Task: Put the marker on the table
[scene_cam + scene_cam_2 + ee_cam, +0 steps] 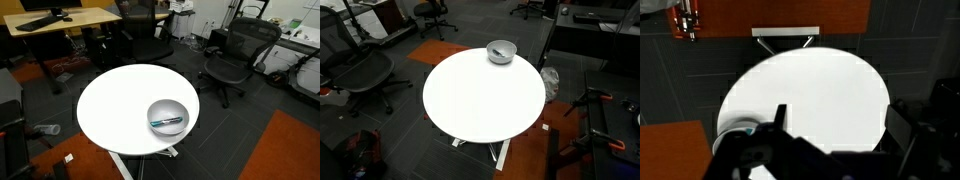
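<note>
The marker [166, 122], a thin dark stick with a teal section, lies inside a grey bowl [167, 117] near the edge of the round white table [110, 105]. The bowl [501, 51] and the table [480, 105] show in both exterior views. In the wrist view my gripper [840, 128] is a dark silhouette high above the table [810, 85], with its fingers spread wide and nothing between them. The bowl's rim [732, 133] peeks out at the lower left, mostly hidden by the gripper. A teal bit of the marker shows in the wrist view.
Black office chairs [232, 55] and a wooden desk [60, 20] stand beyond the table. Another chair [355, 70] stands beside it. Orange carpet patches [290, 150] lie on the dark floor. The table's white pedestal foot [785, 34] shows in the wrist view.
</note>
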{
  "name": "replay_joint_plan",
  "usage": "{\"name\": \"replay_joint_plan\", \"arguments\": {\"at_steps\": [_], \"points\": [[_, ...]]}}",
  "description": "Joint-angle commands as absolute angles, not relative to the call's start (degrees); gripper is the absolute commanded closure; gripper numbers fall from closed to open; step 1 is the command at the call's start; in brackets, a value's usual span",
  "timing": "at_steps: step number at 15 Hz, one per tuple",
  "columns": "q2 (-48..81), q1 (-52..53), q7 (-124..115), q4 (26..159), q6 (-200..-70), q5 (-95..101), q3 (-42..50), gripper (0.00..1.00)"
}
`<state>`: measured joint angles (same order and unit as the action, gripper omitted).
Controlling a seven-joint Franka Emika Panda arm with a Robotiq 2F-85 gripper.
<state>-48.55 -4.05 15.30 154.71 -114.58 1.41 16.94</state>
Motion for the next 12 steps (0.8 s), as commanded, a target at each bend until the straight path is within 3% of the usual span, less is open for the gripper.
{"name": "replay_joint_plan", "arguments": {"at_steps": [1, 12], "points": [[-42.36, -4.23, 13.02, 151.47, -119.78, 0.15, 14.87, 0.00], [-15.51, -5.27, 4.36, 138.15, -135.94, 0.75, 11.18, 0.00]]}}
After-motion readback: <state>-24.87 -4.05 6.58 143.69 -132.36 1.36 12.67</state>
